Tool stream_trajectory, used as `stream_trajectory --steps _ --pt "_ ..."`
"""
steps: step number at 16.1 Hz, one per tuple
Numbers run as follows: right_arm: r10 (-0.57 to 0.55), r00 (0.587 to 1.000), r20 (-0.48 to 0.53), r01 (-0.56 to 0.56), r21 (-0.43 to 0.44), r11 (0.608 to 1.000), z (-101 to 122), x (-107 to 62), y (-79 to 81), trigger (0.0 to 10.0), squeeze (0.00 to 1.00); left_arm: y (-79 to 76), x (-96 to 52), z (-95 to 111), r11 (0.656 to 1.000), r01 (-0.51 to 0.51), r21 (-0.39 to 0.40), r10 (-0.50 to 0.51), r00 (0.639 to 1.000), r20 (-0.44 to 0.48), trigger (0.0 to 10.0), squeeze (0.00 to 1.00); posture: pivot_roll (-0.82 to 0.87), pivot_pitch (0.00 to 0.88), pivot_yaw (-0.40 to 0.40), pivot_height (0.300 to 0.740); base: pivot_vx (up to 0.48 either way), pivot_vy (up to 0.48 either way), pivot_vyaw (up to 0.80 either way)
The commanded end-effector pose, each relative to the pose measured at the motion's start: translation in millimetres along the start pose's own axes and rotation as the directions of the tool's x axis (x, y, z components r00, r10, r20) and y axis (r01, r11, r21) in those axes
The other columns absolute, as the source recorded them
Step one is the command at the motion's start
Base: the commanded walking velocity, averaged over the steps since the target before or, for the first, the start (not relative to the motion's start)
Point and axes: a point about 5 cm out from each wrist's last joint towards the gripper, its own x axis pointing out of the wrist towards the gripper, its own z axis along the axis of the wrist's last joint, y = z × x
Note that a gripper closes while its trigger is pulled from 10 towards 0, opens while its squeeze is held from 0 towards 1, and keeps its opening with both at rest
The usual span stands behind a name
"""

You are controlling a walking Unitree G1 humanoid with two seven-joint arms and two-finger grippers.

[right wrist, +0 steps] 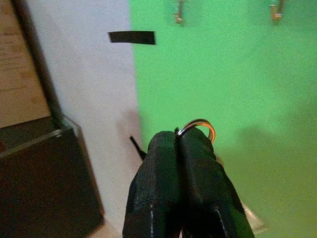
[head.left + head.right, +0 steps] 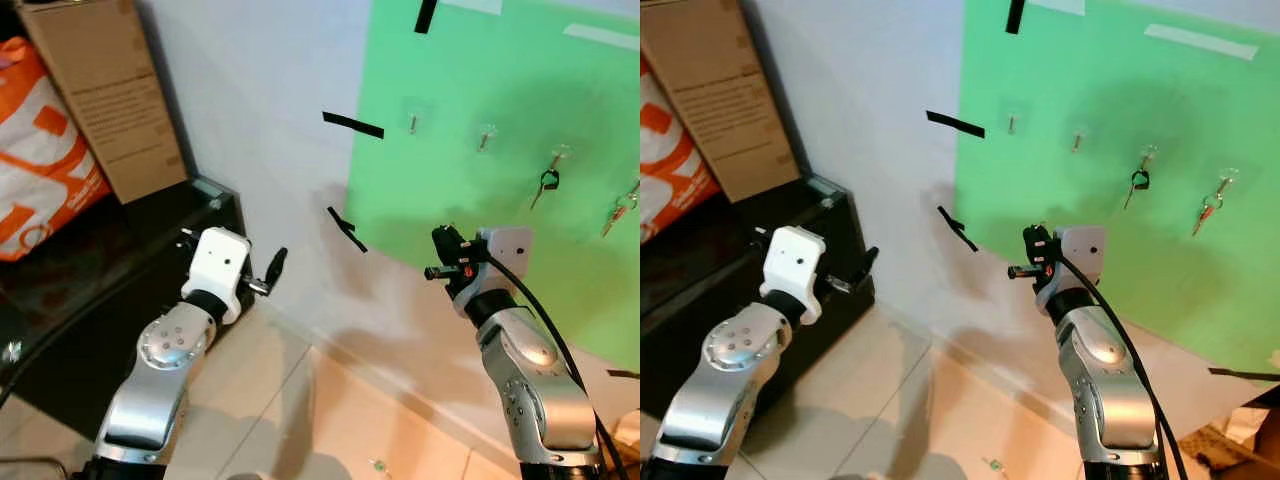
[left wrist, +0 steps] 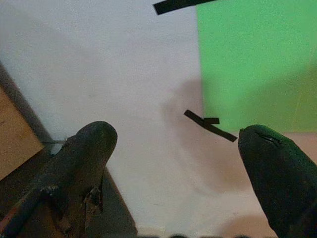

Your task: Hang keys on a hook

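A white wall (image 2: 250, 90) carries a green sheet (image 2: 500, 80) and strips of black tape (image 2: 352, 124). Pale floor tiles (image 2: 330, 410) run along it. At left a black cabinet (image 2: 90, 290) holds a cardboard box (image 2: 105, 90) and an orange-and-white bag (image 2: 35, 160).

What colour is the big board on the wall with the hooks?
The board is bright green, and the right eye view shows it best.

Printed lines appear on the cardboard box (image 2: 105, 95), too small to read. The orange bag (image 2: 40, 180) shows white markings, not legible.
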Motion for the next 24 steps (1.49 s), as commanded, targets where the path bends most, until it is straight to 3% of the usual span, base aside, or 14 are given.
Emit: stream_trajectory --steps 1,5,7,11,13,19,24 --pt "0.013 1.000 0.025 -0.013 0.013 1.000 3.8 2.0 3.3 10.0 0.00 4.4 -0.9 2.6 1.000 -0.004 0.004 0.003 1.000 0.012 10.0 0.00 0.04 0.000 -0.020 0.740 0.000 0.000 0.00" --pt "0.020 0.999 0.043 -0.022 0.031 0.999 5.8 2.9 5.8 10.0 0.00 4.6 -0.3 2.9 1.000 0.009 0.006 -0.009 1.000 0.017 10.0 0.00 0.04 0.000 -0.014 0.740 0.272 0.000 0.00" --pt "0.036 0.998 0.047 -0.034 -0.046 0.998 8.3 5.6 7.9 10.0 0.00 5.6 0.3 4.1 1.000 0.016 0.006 -0.016 1.000 0.021 10.0 0.00 0.04 0.000 -0.013 0.740 0.300 0.000 0.21" --pt "-0.006 0.998 0.060 0.004 0.028 1.000 7.9 6.8 4.1 10.0 0.00 6.2 0.2 4.7 1.000 0.024 0.006 -0.024 0.999 0.022 10.0 0.00 0.04 0.000 -0.015 0.740 0.318 0.000 0.40" --pt "-0.004 0.998 0.064 0.003 0.021 1.000 8.5 6.4 3.5 10.0 0.00 5.1 0.2 4.1 0.999 0.039 0.010 -0.039 0.999 0.019 10.0 0.00 0.04 0.000 -0.014 0.740 0.322 0.000 0.00" --pt "-0.034 0.995 0.092 0.030 0.042 0.999 12.4 3.1 -1.9 10.0 0.00 -1.8 2.9 5.3 0.987 0.163 0.016 -0.163 0.986 0.020 10.0 0.00 0.03 0.000 0.001 0.740 0.098 0.000 0.00" --pt "-0.098 0.985 0.141 0.093 0.045 0.995 22.8 8.5 -7.8 10.0 0.00 -9.0 0.0 10.2 0.934 0.357 -0.005 -0.356 0.934 0.036 10.0 0.00 0.03 0.000 -0.005 0.740 0.000 0.000 0.00"
